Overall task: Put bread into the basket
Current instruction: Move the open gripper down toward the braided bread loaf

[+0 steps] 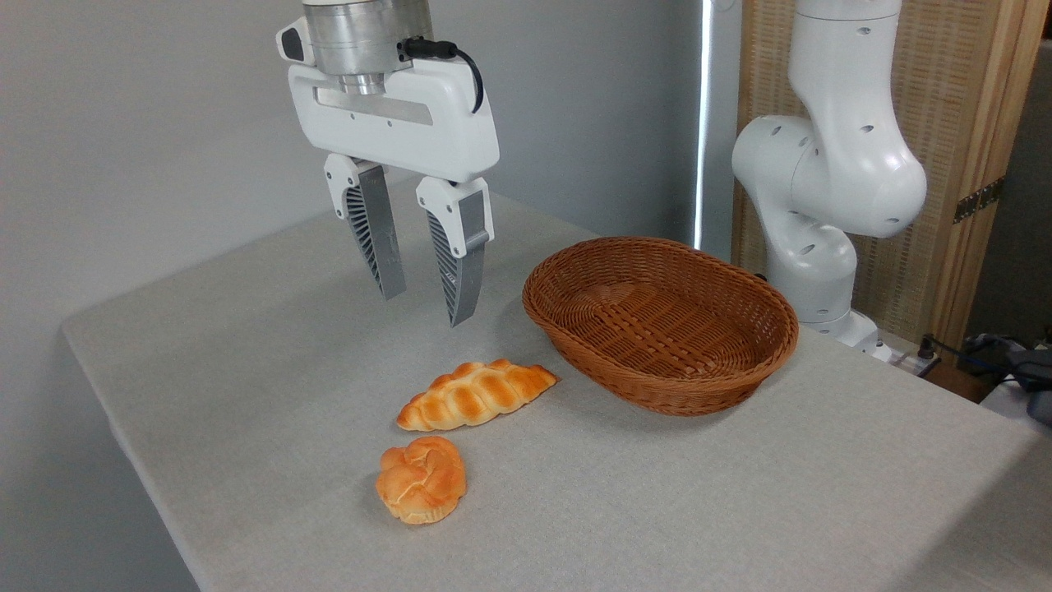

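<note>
The bread [477, 394] lies on the table [246, 370], long axis running low-left to upper-right toward the basket [660, 322]. We see our gripper [426, 288] above it, slightly left, fingers spread and empty.

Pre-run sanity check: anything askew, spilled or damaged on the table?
Nothing stands out. The braided loaf and round bun lie intact on the table, the basket sits upright and empty, and the gripper hangs open above, holding nothing.
</note>
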Robot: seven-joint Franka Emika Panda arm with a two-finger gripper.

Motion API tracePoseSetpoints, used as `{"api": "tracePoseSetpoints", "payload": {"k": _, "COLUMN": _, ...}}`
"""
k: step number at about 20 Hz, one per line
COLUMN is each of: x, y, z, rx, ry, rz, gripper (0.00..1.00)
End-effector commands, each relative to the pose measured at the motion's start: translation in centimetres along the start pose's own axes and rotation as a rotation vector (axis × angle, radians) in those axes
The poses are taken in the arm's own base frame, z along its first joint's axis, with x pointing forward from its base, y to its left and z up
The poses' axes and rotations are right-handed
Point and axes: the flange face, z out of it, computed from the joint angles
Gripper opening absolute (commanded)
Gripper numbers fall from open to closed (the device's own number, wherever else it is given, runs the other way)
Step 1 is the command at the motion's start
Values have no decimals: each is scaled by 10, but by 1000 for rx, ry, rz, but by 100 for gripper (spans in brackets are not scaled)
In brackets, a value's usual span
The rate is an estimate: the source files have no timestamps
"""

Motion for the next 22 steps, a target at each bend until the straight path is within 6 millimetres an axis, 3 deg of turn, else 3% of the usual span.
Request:
{"api": "tracePoseSetpoints", "payload": {"k": 1, "x": -1, "y": 22, "z": 4, "rx": -99, "ry": -60, "rz": 32, "gripper": 100}}
{"api": "tracePoseSetpoints", "payload": {"k": 14, "x": 1, "y": 23, "z": 5, "rx": -91, "ry": -44, "rz": 91, "gripper": 100}}
{"api": "tracePoseSetpoints", "payload": {"k": 22, "x": 9, "y": 84, "z": 64, "rx": -122, "ry": -70, "rz": 428, "gripper": 100}}
